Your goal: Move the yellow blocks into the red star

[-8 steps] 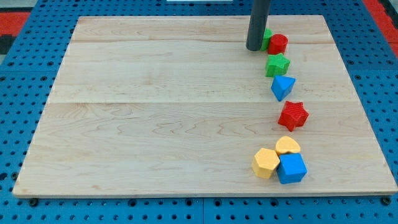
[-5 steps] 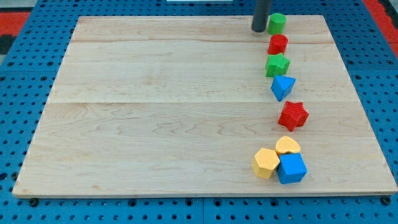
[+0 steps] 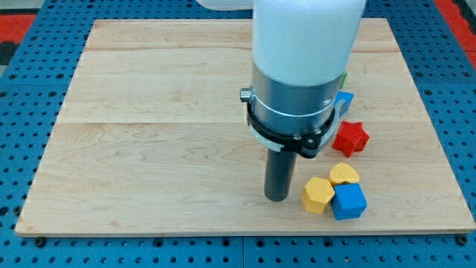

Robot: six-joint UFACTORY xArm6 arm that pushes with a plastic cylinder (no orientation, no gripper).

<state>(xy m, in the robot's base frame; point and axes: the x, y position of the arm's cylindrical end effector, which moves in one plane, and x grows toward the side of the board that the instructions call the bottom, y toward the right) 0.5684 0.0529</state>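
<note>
My tip (image 3: 277, 198) rests on the board near the view's bottom, just left of a yellow hexagonal block (image 3: 317, 196), with a small gap between them. A second yellow block (image 3: 343, 174), rounded on top, sits just up and right of the first. A blue cube (image 3: 349, 201) touches both yellow blocks on the right. The red star (image 3: 350, 138) lies above the yellow blocks, about one block's width from the rounded one. The arm's body hides the blocks further up the view's right side.
A blue block (image 3: 344, 100) and a sliver of green block (image 3: 343, 76) peek out from behind the arm's body (image 3: 305, 67) on the view's right. The wooden board (image 3: 149, 149) is ringed by a blue pegboard surface.
My tip has moved from the view's top, beside the green and red blocks, down to the view's bottom, left of the yellow hexagon. The arm now covers the upper blocks. Only the green cylinder has visibly moved, a little up the view.
</note>
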